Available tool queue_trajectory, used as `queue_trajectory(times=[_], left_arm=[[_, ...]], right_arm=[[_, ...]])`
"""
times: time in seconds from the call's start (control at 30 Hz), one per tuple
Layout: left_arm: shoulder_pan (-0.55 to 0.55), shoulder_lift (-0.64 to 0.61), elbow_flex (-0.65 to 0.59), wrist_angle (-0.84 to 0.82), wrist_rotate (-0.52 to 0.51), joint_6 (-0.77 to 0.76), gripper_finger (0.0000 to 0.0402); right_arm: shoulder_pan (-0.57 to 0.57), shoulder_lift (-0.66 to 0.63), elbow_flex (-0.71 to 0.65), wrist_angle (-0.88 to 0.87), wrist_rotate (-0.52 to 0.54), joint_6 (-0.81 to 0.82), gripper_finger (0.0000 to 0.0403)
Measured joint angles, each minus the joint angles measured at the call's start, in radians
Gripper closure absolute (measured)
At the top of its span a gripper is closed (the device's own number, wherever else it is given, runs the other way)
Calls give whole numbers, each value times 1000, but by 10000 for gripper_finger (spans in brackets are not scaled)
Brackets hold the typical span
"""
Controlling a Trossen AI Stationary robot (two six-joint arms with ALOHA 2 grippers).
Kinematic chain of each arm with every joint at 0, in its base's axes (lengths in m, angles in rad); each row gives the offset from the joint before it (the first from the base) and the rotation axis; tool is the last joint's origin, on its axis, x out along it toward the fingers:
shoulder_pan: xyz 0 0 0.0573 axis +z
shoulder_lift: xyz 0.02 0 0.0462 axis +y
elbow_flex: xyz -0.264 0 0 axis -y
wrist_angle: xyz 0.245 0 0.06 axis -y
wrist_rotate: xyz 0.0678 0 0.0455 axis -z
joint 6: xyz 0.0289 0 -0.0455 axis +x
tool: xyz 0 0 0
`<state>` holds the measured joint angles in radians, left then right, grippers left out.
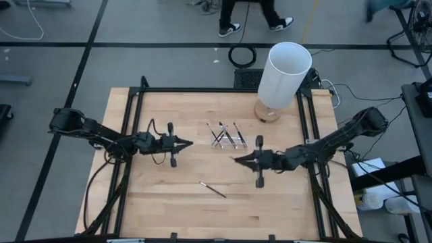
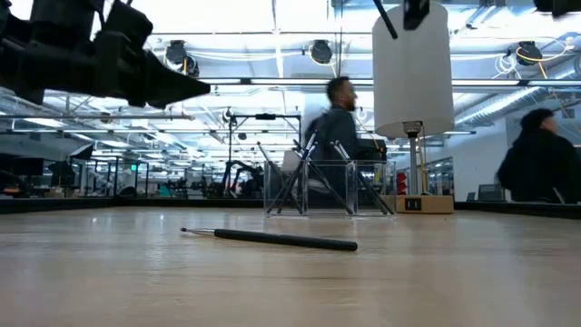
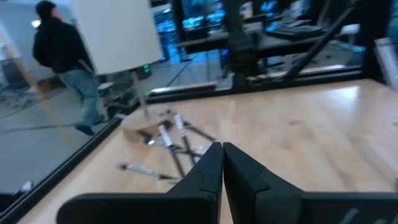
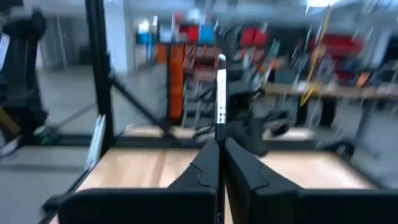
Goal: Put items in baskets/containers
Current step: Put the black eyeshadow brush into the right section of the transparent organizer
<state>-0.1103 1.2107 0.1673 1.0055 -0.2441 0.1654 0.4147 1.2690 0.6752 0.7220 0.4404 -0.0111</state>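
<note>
**Right jaws pinch one stick; the rest sit in the clear tray or lie loose on the table**

The right gripper (image 4: 221, 152) has its jaws pressed together on a thin stick (image 4: 220, 99), which stands up between the fingertips in the right wrist view, pale tip uppermost. In the high view this gripper (image 1: 236, 159) hangs over the middle of the table, just to the near-right of the clear tray (image 1: 226, 136), pointing toward the left arm.

The left gripper (image 3: 222, 155) has its jaws drawn almost closed, and nothing shows between them. Seen from above it (image 1: 189, 143) hovers to the left of the tray, apart from it, its tip turned toward the tray.

The tray stands in the far half of the wooden table (image 1: 283, 209), between the two grippers and slightly beyond them. Several dark sticks (image 1: 224, 133) lean crosswise inside it, their pale ends rising above the rim; the low view shows them propped at angles against the transparent walls (image 2: 363, 186). The exact count cannot be told.

One loose stick (image 1: 212, 190) lies flat on the bare wood nearer the front edge, well apart from the tray; in the low view it (image 2: 272, 239) stretches across the foreground.

A tall white cylinder (image 1: 283, 74) on a round wooden base (image 1: 266, 113) stands at the far right of the table, near the tray. Beyond the table, people (image 2: 338, 127) show in the room
</note>
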Motion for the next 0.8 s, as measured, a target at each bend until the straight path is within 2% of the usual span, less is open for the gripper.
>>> queue_trajectory(times=[0.13, 0.23, 0.5, 0.7, 0.8], left_arm=[[-18, -35, 0, -16, 10, 13, 380], [-23, -42, 0, -13, 10, 11, 380], [-24, -42, 0, -7, 10, 8, 380], [-24, -42, 0, -7, 10, -6, 380], [-24, -42, 0, -7, 8, -7, 380]], right_arm=[[-68, -6, -159, 322, -46, -95, 403], [-147, -7, -228, 443, -123, -77, 403], [-356, 7, -263, 462, -322, -28, 403], [-496, 62, -264, 509, -513, -2, 403], [-542, 104, -266, 542, -551, 28, 403]])
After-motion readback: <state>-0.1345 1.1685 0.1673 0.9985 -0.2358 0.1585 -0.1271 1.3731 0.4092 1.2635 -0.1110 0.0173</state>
